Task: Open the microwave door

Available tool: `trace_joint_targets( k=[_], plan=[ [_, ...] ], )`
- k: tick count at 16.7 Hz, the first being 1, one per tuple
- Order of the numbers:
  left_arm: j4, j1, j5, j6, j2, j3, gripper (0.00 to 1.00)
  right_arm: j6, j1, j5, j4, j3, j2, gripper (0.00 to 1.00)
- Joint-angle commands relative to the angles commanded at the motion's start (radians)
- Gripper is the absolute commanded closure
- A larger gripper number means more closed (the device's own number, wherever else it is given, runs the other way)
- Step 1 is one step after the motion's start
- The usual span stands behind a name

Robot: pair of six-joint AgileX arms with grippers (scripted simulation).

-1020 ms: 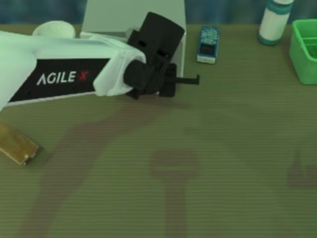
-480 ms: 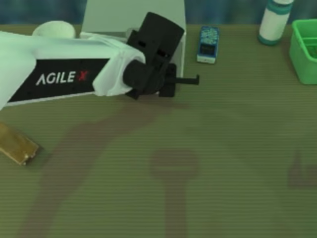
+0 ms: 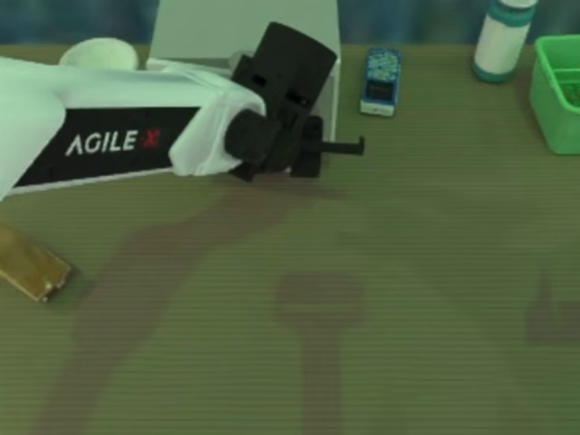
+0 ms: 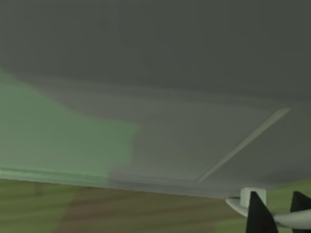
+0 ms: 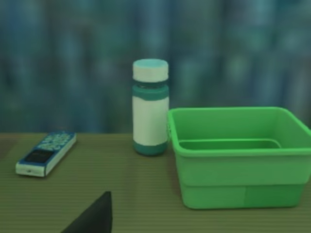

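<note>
Nothing has visibly shifted over the last second: the left arm's white link reaches in from the table's left side and the left gripper (image 3: 319,147) sits at the same spot against the front of the microwave (image 3: 245,32), which stands at the far edge of the table, left of centre. From above, one thin black finger points right along the oven's front near its right corner. The left wrist view shows the microwave door (image 4: 160,131) filling most of the picture, its pale bar handle (image 4: 272,217) running across the two dark fingertips (image 4: 257,213), which stand apart and are not clamped around the handle. To the right of the oven lie a blue phone (image 3: 381,82), a white bottle (image 3: 504,38) and a green bin (image 3: 555,91). A wooden block (image 3: 29,263) lies near the left edge. Of the right gripper (image 5: 92,218) only a dark tip shows; I cannot tell its fingers' state
</note>
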Motion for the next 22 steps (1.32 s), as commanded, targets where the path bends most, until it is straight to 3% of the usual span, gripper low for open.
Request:
trace_joint_targets(
  k=[22],
  plan=[
    [0.029, 0.008, 0.034, 0.045, -0.032, -0.050, 1.00, 0.000, 0.000, 0.000, 0.000, 0.000, 0.000, 0.00]
  ],
)
